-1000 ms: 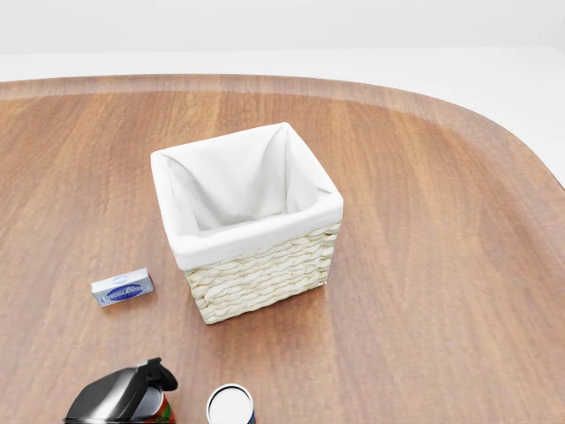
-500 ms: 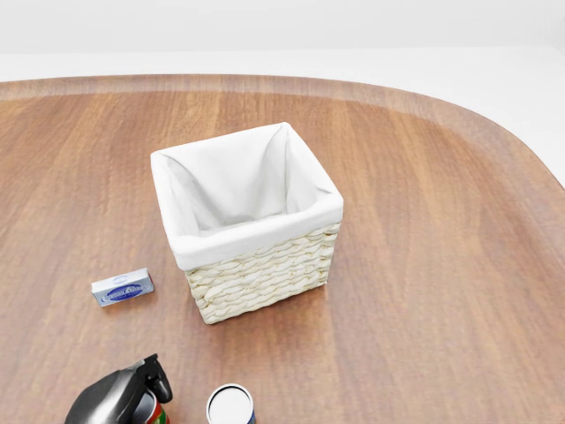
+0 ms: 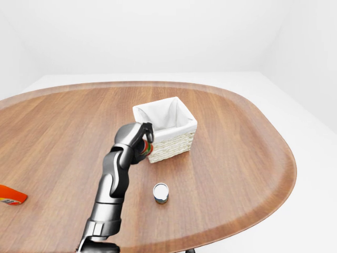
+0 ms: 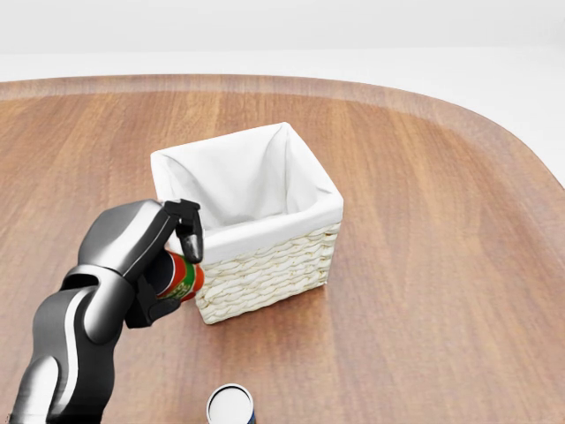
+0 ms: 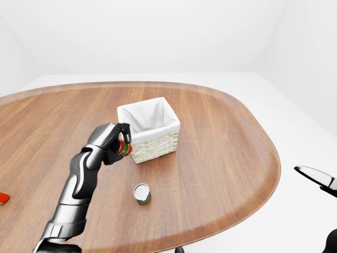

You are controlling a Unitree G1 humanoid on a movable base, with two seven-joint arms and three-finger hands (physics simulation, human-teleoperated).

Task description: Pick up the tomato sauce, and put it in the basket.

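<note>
One red tomato sauce can (image 4: 183, 277) sits gripped in the closed dark left hand (image 4: 154, 256), just beside the white-lined square wicker basket (image 4: 250, 221)'s left corner, so I judge it should rise above the rim, cross rightward over the lining, then release

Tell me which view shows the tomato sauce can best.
The head view: the tomato sauce can is largest there, its red label showing below the left hand closed on it, beside the basket. Both eye views show only a small red patch between the fingers.
</note>
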